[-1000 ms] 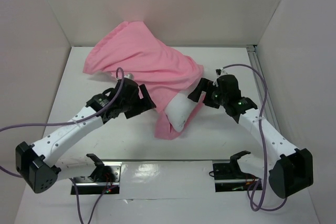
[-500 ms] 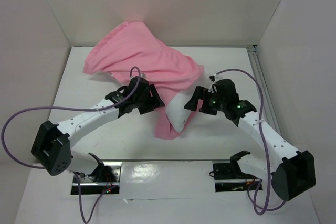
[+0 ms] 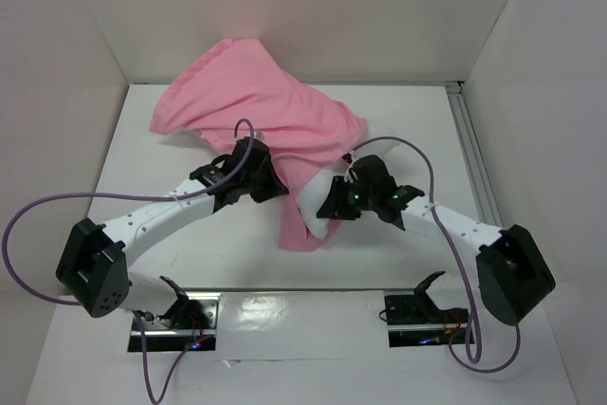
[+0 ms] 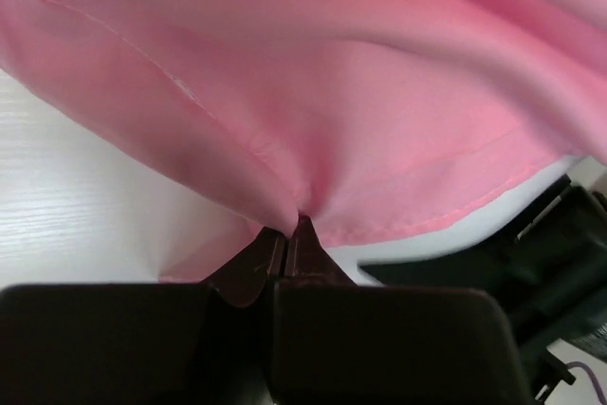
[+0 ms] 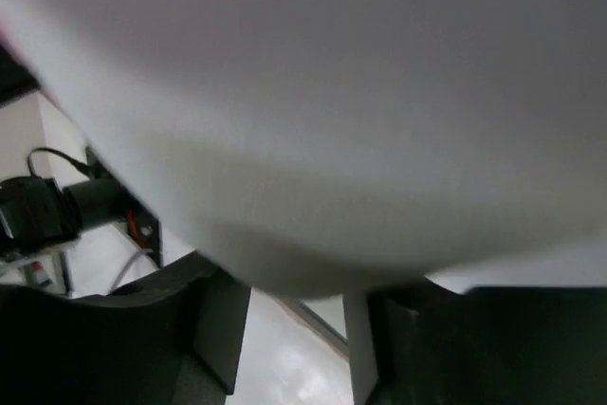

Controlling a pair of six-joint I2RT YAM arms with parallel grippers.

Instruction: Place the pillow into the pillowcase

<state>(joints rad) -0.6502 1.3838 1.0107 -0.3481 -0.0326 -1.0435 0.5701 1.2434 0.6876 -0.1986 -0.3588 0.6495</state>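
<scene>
Pillow (image 3: 318,198): white, plump. Only one end shows, near the middle of the table (image 3: 142,168); the rest lies under pink cloth. In the right wrist view its white bulk (image 5: 313,92) fills nearly the whole picture.

Pillowcase (image 3: 256,101): pink and thin, heaped from the middle of the table towards the far edge, left of centre, its top leaning against the back wall. Its open end faces the near edge, draped over the pillow. One flap lies flat on the table, on the near side of the pillow's exposed end.

Left gripper (image 3: 275,187): at the left side of the pillowcase's opening. In the wrist view, the fingers (image 4: 289,230) are pressed together on a pinch of hemmed pink fabric (image 4: 313,111).

Right gripper (image 3: 332,206): at the pillow's exposed end, from the right. Its jaws (image 5: 299,305) stand apart with the pillow bulging close against them; whether they grip it cannot be told.
</scene>
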